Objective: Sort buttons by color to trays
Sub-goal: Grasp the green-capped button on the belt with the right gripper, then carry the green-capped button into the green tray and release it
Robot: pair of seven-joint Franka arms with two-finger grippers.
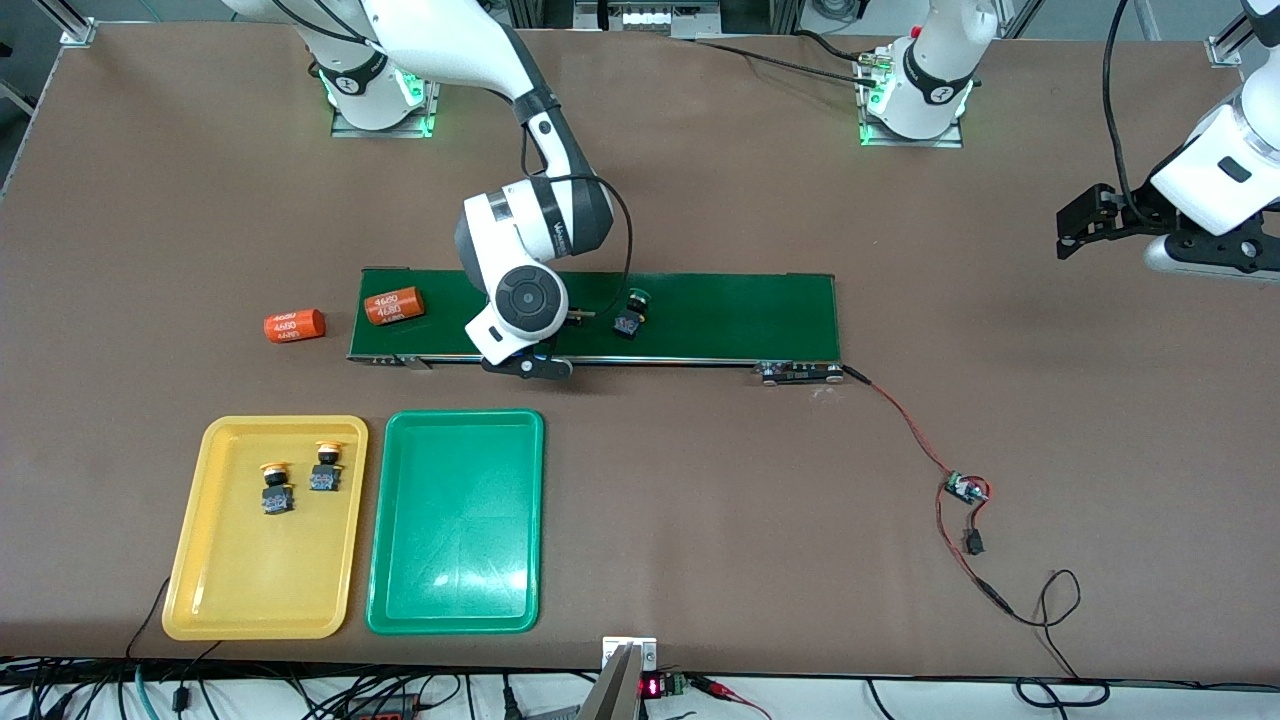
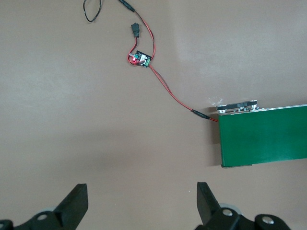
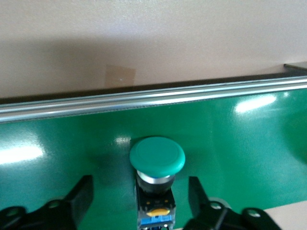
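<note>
We locate the green button lying on the belt, landmark for all positions. The right gripper straddles it, jaws open on either side, not touching: positioned to grasp. Two yellow buttons already lie in the yellow tray, nearer the camera than the belt; beside it, the green tray awaits. The left gripper waits open off the belt's end.

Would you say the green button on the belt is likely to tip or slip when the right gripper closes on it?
The green button looks top-heavy, its wide cap overhanging a narrower body, so a push could tip it. The cap seems glossy and possibly slippery. The blocky body between the open right gripper fingers probably grips better.
</note>
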